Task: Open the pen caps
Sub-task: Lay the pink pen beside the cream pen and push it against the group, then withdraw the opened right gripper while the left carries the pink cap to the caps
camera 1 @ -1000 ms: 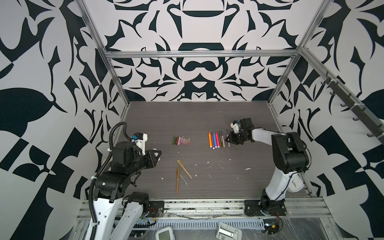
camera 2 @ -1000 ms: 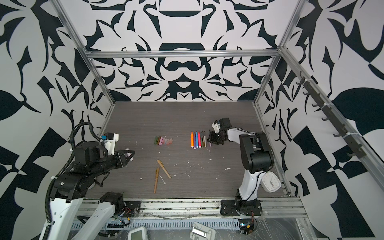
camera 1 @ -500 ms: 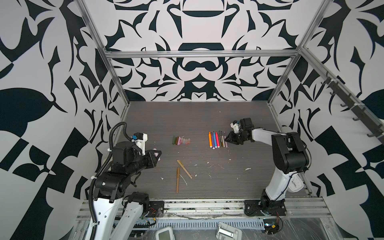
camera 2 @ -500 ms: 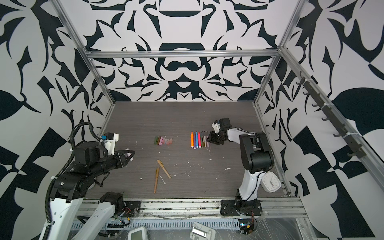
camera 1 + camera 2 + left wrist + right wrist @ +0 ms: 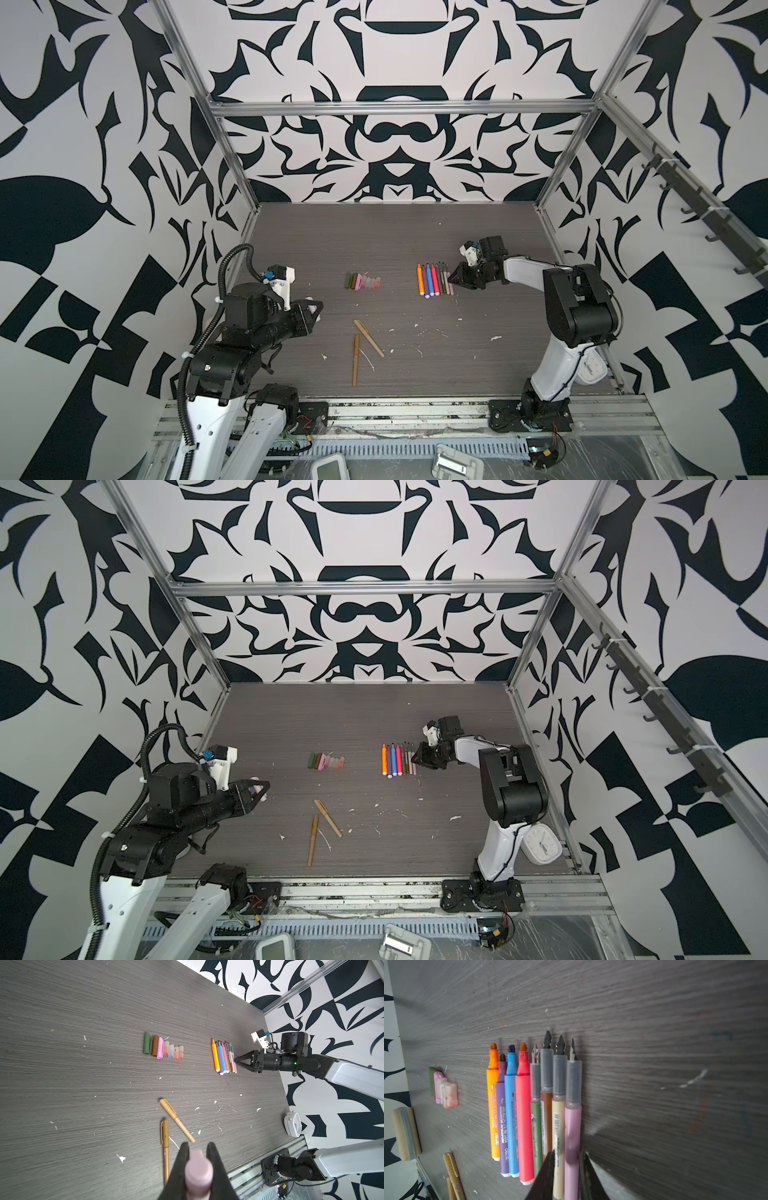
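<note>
The pale pink cap [image 5: 198,1169] is clamped between the fingers of my left pincer [image 5: 197,1145], which hangs above the left side of the table [image 5: 83,1095]. Seven loose caps [image 5: 164,1048] lie side by side mid-table: green, brown, pink, then four translucent ones. Well to their right, eight uncapped pens [image 5: 533,1105] lie in a tight row. The four bright ones carry "deli" near their white ends, and the purple one reads "HIGHLIGHTER"; the rest of the print is too small to read. The tan barrel bears a barcode label [image 5: 556,1124]. My right pincer [image 5: 566,1155] stands narrow, its fingers astride the ends of the tan and pale pink pens [image 5: 572,1126]; I cannot tell whether it pinches. Two capped tan pens [image 5: 176,1120] lie nearer the front edge.
</note>
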